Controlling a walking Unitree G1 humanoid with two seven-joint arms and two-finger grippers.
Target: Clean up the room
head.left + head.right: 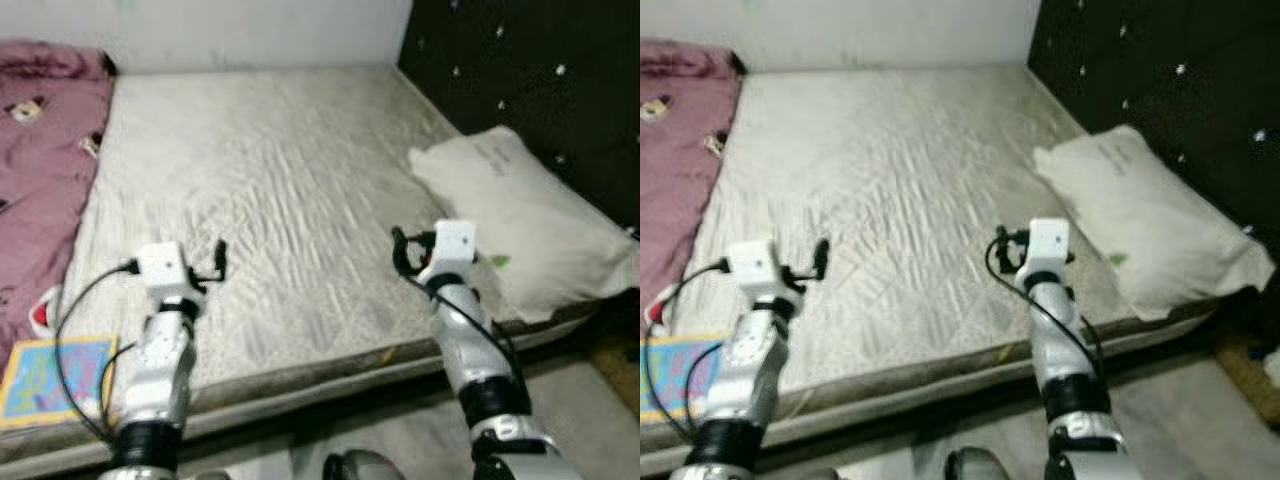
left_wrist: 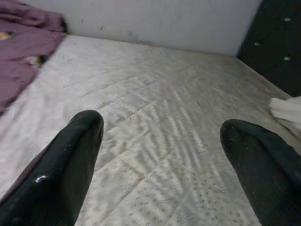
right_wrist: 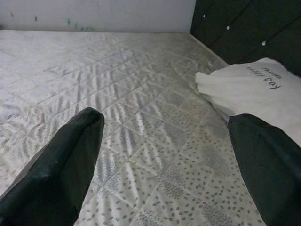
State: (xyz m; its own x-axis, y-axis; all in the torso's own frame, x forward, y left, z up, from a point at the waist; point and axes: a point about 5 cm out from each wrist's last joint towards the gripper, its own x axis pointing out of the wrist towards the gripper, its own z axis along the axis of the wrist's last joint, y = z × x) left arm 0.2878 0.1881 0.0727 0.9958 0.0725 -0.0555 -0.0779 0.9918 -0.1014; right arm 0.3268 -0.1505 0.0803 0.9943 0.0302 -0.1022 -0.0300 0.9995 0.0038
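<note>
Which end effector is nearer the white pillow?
Right. The right end effector hovers over the mattress just beside the white pillow; the left end effector is across the bed, near the purple blanket.

Your robot's two arms were silver, jointed in rounded metal segments, with black collars near the lower ends; each wrist carried a white, boxy camera block; thin black cables looped from those blocks down along the forearms; the left gripper (image 1: 218,262) and the right gripper (image 1: 399,250) were black; in the wrist views their fingers (image 2: 70,160) looked thick, rounded and glossy.
</note>
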